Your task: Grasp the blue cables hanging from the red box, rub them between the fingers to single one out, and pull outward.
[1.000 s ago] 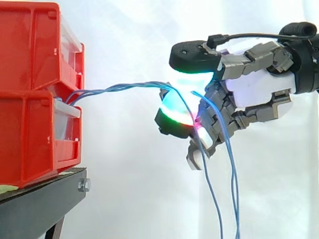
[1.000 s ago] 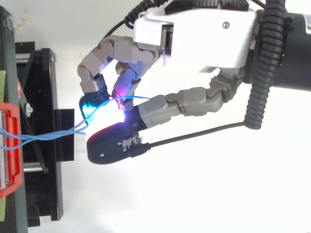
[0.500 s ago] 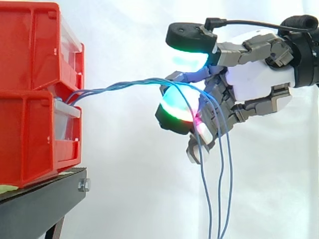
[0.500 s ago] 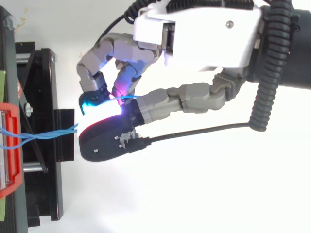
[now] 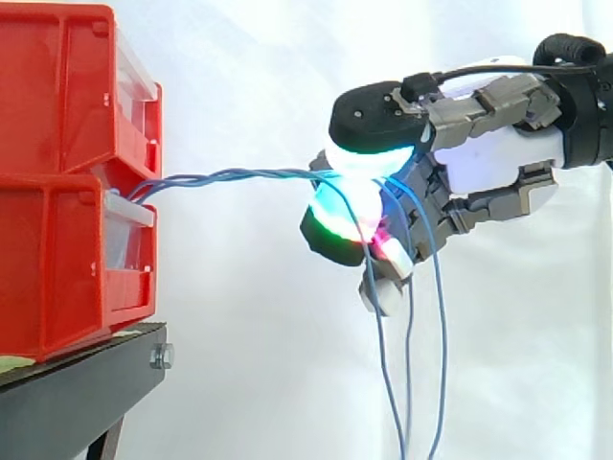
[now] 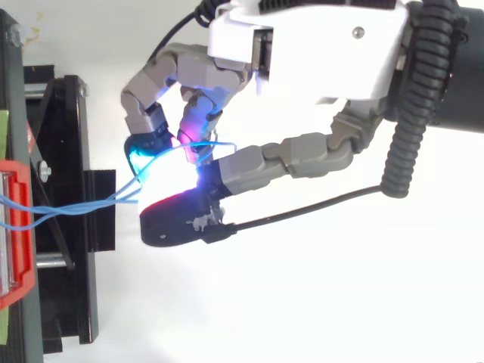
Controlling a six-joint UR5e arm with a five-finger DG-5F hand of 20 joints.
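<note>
Several thin blue cables run from the gap between the stacked red boxes rightward to my hand. The thumb pad presses down on the bundle against a glowing green fingertip, so the hand is pinched shut on the cables. Past the pinch the loose ends hang straight down. From above, the cables leave the red box and rise to the glowing cyan pad of my hand.
The red boxes stand on a black stand at the left. A white curtain forms the backdrop. In the top view the black frame sits left of the fingers.
The thumb has come back down onto the cables after lifting half a second ago. The bundle now runs flatter and tighter, and the hanging ends have swung a little.
</note>
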